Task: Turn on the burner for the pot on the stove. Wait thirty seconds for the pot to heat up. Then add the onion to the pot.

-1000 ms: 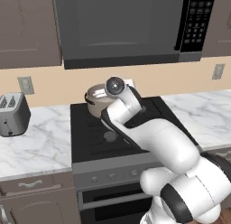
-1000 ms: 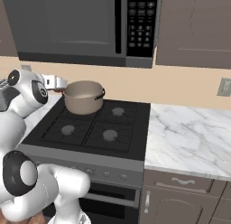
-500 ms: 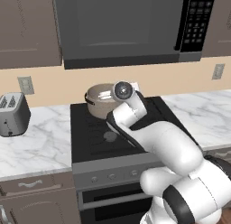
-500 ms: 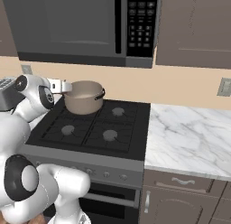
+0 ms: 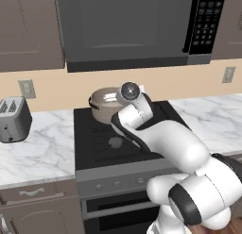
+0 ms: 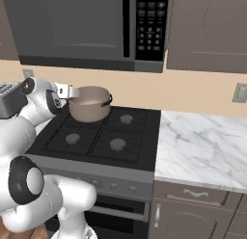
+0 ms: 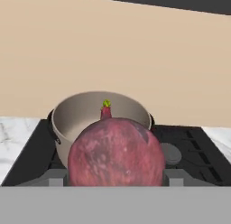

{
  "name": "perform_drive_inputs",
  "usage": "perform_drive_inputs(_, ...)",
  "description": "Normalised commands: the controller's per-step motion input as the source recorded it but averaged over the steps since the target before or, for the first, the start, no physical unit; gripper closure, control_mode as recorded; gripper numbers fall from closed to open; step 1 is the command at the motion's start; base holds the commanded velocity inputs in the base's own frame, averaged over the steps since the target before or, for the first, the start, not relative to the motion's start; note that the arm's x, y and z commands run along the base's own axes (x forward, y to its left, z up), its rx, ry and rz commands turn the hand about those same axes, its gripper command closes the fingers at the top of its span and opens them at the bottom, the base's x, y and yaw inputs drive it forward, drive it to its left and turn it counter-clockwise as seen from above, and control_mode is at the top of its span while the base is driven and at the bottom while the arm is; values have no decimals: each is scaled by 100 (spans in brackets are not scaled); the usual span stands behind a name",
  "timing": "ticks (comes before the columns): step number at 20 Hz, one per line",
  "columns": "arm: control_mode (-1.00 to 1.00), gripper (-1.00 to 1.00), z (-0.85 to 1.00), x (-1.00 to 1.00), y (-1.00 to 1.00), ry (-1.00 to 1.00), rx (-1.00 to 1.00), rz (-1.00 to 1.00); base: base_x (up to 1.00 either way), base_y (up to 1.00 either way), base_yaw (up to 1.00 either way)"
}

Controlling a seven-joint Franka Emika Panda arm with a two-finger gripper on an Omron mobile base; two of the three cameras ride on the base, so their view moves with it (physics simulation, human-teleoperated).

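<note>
A dark-red onion [image 7: 115, 151] sits close before the hand camera, held up in the air between the jaws of my gripper [image 7: 115, 180]. Just beyond it, the tan pot [image 7: 76, 114] stands open and empty on the far left of the black stove [image 7: 27, 160]. In the base views my hand [image 6: 66, 91] hovers beside the near rim of the pot [image 6: 89, 104]. The wrist hides the onion there. The burner under the pot [image 5: 101, 105] is hidden by it. Small grey knobs [image 5: 118, 182] line the front of the stove [image 5: 94, 134].
A microwave [image 5: 127, 30] hangs low over the stove. A toaster [image 5: 13, 119] stands on the marble counter to the left. Bare burner caps [image 6: 126, 119] and grates lie to the right of the pot and in front of it. More marble counter [image 6: 202, 141] runs to the right.
My hand with the onion has drifted a little to the right, closer to the pot, and the elbow has swung along. The pot has stayed put.
</note>
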Motion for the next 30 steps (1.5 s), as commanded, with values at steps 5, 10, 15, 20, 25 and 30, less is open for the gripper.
perform_drive_inputs(5,-100,100,0,1,-7,1,9,3,0,0,0)
perform_drive_inputs(10,-100,100,-1,0,-15,0,15,7,0,0,0)
perform_drive_inputs(15,-100,100,0,0,-13,-1,13,6,0,0,0)
perform_drive_inputs(20,-100,100,0,0,0,0,0,0,0,0,0)
perform_drive_inputs(25,-100,100,0,1,0,0,0,0,0,0,0)
perform_drive_inputs(30,-100,100,0,13,0,0,0,0,0,0,0)
